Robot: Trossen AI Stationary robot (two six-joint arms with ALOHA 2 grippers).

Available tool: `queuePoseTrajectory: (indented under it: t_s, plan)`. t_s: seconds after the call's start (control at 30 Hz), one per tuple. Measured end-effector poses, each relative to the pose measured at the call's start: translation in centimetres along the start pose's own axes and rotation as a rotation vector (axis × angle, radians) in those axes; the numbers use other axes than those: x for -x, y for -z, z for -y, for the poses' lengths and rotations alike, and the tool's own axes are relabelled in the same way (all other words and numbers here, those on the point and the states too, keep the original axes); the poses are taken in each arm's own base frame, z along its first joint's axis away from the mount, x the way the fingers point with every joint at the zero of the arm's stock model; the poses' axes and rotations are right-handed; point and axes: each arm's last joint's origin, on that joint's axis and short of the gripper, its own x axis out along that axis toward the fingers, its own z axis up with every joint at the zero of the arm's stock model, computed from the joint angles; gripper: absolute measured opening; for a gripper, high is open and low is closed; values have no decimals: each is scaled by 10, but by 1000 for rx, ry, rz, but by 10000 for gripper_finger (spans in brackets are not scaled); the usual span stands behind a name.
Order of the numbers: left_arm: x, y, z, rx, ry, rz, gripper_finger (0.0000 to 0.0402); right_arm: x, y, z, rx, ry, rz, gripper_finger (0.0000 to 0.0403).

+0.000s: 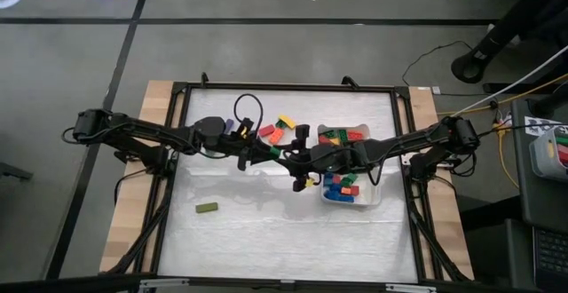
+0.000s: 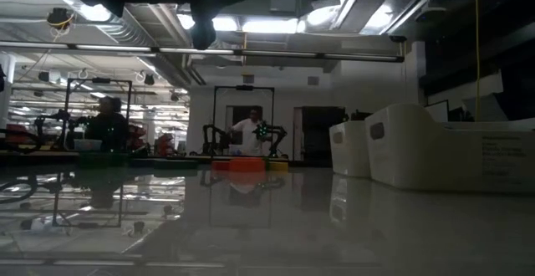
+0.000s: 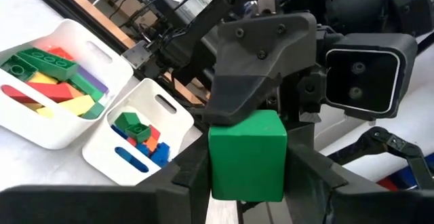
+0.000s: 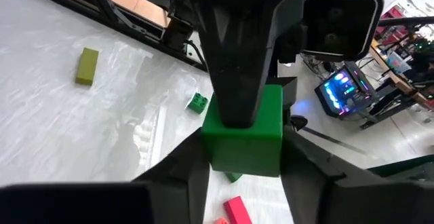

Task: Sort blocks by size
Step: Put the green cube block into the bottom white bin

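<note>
A: Holding one green cube [image 3: 245, 155] between both grippers at table centre. Left gripper [image 1: 259, 154] and right gripper [image 1: 293, 157] are each clamped on it.

B: Risk we see: if one lets go late, the cube twists and drops among the loose blocks [image 1: 277, 130] at 12 o'clock, missing the small-block tray [image 1: 377, 192] at 3.

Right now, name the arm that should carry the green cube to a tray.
Right. Left claw and right claw both grip the green cube, but the white trays lie beside the right arm.
</note>
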Motion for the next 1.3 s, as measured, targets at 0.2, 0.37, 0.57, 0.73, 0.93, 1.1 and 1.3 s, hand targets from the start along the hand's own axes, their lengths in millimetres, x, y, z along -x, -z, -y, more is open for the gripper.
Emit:
queuePoseTrajectory:
  t_s: [0.2,0.37,0.57,0.73,0.93,1.1,1.3]
  plan:
    - [0,3,-1,-65,17,-43,160,0,3,-3,-5,-49,-21,141]
    - [0,6,-2,-95,9,-73,189,2,8,-5,-19,-102,-63,139]
    - [1,9,-7,-103,-34,-116,207,11,16,-5,-29,-162,-239,142]
    - [2,11,-14,-178,-76,-164,204,32,20,1,-134,-279,-515,143]
    - [6,12,-27,-241,-156,-229,203,57,38,-4,-333,-517,-858,144]
    - [9,11,-37,-242,-219,-269,203,62,53,-13,-436,-586,-1003,144]
    - [14,11,-47,-215,-288,-310,202,61,62,-17,-471,-546,-1048,152]
